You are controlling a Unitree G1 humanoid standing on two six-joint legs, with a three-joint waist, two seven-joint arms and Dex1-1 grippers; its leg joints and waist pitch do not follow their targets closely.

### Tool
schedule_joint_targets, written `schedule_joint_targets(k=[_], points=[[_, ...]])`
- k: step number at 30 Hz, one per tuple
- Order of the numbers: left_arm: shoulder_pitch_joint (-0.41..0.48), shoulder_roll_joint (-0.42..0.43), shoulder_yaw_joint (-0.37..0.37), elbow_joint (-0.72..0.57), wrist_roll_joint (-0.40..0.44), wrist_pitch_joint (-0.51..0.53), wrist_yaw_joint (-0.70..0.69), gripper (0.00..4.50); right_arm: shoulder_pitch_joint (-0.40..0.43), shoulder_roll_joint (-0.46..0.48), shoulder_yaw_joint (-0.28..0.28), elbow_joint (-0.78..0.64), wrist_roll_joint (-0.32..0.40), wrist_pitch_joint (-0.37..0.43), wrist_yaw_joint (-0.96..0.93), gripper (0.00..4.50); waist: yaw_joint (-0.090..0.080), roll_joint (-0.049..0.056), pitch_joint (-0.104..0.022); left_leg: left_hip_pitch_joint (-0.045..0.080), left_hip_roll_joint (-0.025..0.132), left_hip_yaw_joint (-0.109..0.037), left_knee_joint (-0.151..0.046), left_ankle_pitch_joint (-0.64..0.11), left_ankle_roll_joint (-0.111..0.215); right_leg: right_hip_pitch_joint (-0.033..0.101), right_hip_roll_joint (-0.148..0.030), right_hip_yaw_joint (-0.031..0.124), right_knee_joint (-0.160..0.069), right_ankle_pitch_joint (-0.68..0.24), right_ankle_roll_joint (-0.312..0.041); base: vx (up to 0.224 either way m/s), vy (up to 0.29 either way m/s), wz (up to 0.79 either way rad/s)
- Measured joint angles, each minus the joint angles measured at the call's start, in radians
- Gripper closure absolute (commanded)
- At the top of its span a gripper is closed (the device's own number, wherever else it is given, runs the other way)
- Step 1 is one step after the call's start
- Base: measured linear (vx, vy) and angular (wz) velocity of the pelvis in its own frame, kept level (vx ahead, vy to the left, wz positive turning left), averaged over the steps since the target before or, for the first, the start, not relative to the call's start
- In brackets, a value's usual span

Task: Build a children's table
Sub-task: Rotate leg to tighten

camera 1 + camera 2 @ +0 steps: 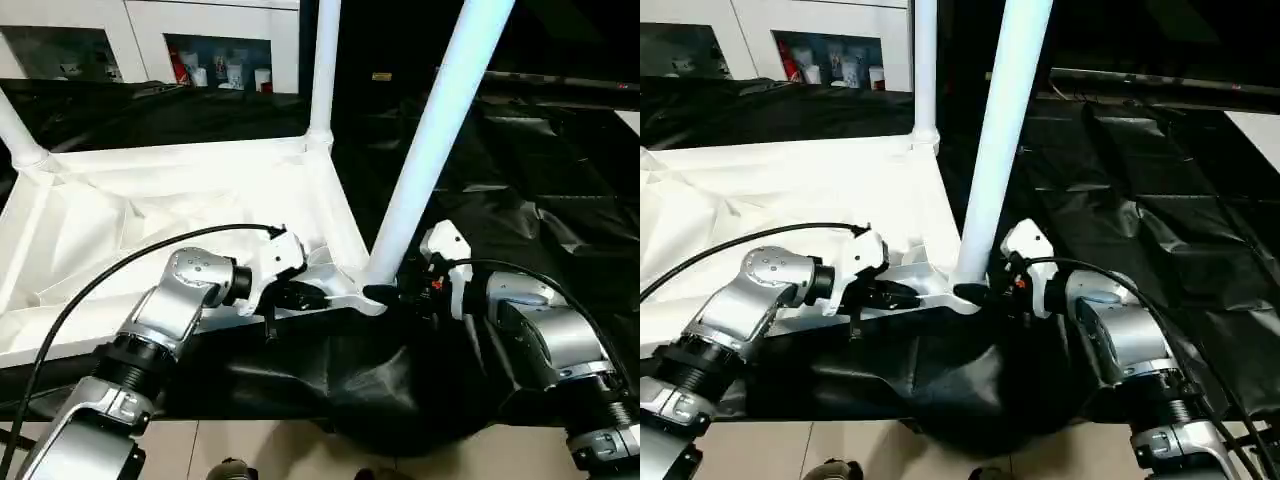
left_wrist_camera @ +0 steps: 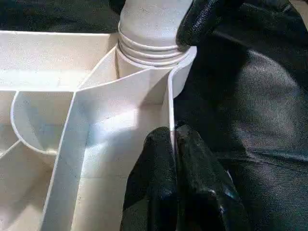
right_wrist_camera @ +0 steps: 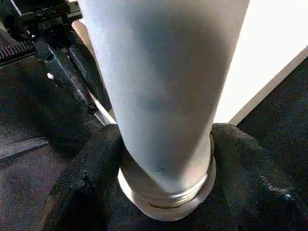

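Left eye view: upturned ribbed white tabletop [image 1: 150,200].

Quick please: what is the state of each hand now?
Left hand: shut on the tabletop rim.
Right hand: around the leg base, one finger each side.

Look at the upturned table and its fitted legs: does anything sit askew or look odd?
Yes. The near-corner leg leans away from the tabletop, while the far-corner leg stands upright. The right tool has its fingers on both sides of the leaning leg's base; the left tool pinches the tabletop's rim wall beside that socket.
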Motion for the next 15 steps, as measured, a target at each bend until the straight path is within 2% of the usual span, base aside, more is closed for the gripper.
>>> schedule_joint_targets(k=[2,6,10,15], points=[[-0.001,-0.012,0.0,0.004,0.001,0.003,0.022,4.5,0.0,0.012,-0.006,0.01,0.0,-0.001,-0.024,1.91,0.0,0.0,0.0,0.001,0.0,0.0,0.001,0.0,0.0,0.0,0.0,0.0,0.001,0.0,0.0,0.0,0.0,0.0],[-0.043,-0.063,0.003,0.063,0.031,0.023,0.136,4.5,-0.021,0.089,-0.056,0.093,-0.005,-0.022,-0.185,1.91,-0.002,-0.002,-0.001,0.003,0.0,0.0,0.005,0.0,0.0,0.003,-0.001,0.001,0.003,0.002,-0.002,0.0,0.0,0.0],[-0.129,-0.181,0.013,0.199,0.076,0.046,0.332,4.5,-0.077,0.227,-0.137,0.189,-0.024,-0.008,-0.487,1.91,0.0,-0.004,-0.003,0.006,-0.001,-0.001,0.006,0.0,0.0,0.006,-0.001,0.001,0.002,0.003,-0.002,0.0,0.0,0.0],[-0.194,-0.287,0.016,0.309,0.096,0.065,0.493,4.5,-0.131,0.322,-0.182,0.264,-0.055,-0.023,-0.715,1.91,0.002,-0.004,-0.005,0.008,-0.001,-0.002,0.006,0.0,0.0,0.011,-0.002,0.001,-0.001,0.004,-0.003,0.0,0.0,0.0]])
